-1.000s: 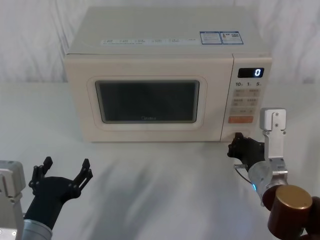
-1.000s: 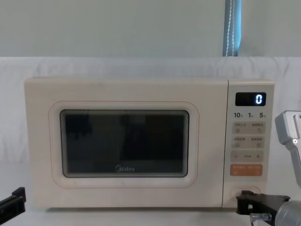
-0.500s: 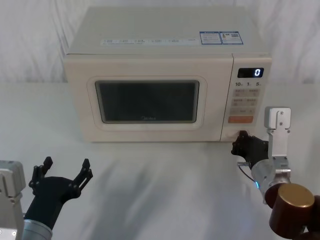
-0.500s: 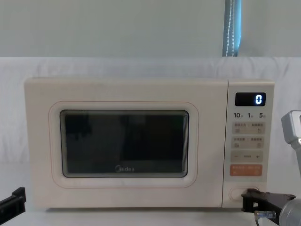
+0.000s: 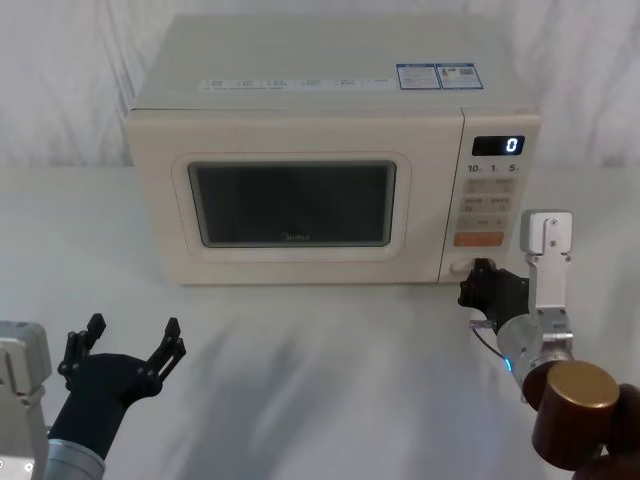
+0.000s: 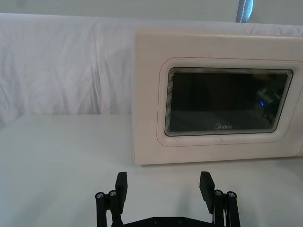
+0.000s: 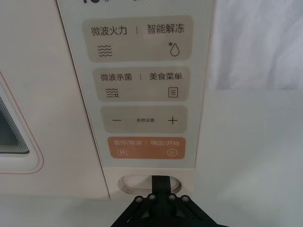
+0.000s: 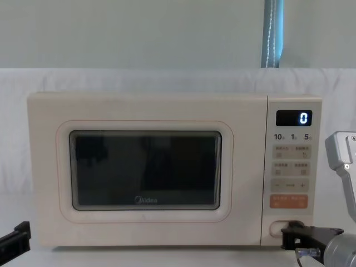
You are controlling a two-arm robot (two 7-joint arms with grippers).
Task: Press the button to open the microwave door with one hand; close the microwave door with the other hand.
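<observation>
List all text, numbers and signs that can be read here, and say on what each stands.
"0": display.
"10", "1", "5": keypad.
"Midea": microwave door.
"微波火力 | 智能解冻", "微波杀菌 | 美食菜单", "−", "+": cream keys.
"暂停/取消 | 确定/开始": orange key.
Top stickers: unreadable.

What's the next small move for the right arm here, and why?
Probably keep pushing the right gripper straight into the button: its tip sits on the button, yet the microwave door looks flush and closed. The left gripper waits open, low in front.
</observation>
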